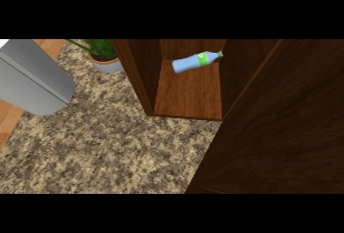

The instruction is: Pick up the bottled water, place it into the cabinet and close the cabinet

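Note:
The bottled water [189, 63] is pale blue with a green label and a green cap. It lies on its side on the wooden floor of the cabinet [191, 98], near the back, with its cap pointing to the right. The cabinet door [282, 136] is a broad dark brown panel filling the right of the head view, swung out over the counter, so the cabinet stands open. Neither hand shows. A grey rounded object stands at the left edge.
A potted green plant [105, 61] in a pale pot stands on the speckled stone counter [107, 145], just left of the cabinet's side wall [141, 73]. A strip of light wood [8, 118] runs along the far left edge.

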